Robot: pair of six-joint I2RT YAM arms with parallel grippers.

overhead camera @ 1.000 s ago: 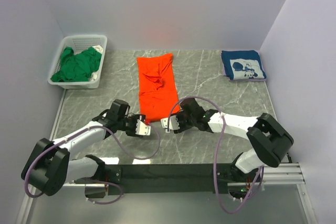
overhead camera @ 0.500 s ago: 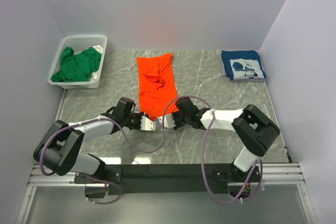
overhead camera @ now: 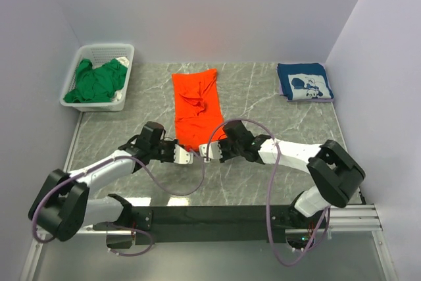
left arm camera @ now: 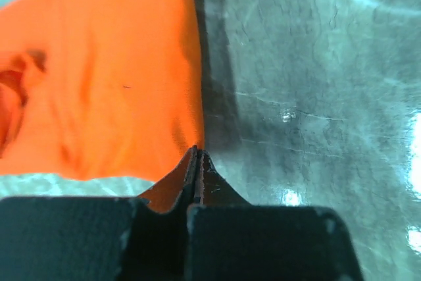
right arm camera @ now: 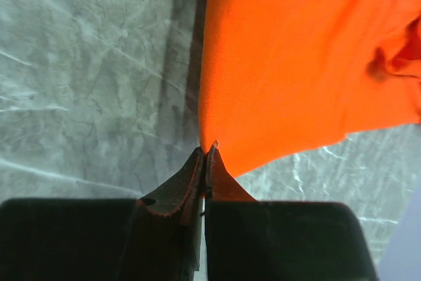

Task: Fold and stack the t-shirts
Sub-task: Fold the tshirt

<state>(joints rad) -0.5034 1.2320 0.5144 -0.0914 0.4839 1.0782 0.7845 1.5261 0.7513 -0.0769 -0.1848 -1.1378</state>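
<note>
Orange t-shirt [overhead camera: 196,110]: right of the basket [overhead camera: 105,47], lying flat, long axis near-to-far; plain bright cloth, rumpled mid-length. Left gripper [left arm camera: 197,153] and right gripper [right arm camera: 207,149] pinch its near hem corners, fingers pressed together.

1. Navy blue t-shirt [overhead camera: 304,82]: a white printed graphic covers the folded front; no letters or numbers can be made out in it.
2. All three views: no other text, label or brand is legible.

Orange t-shirt [overhead camera: 196,111]: soft matt cloth. Table [overhead camera: 263,100]: glossy grey marble-look. Basket [overhead camera: 108,49]: white plastic lattice.
</note>
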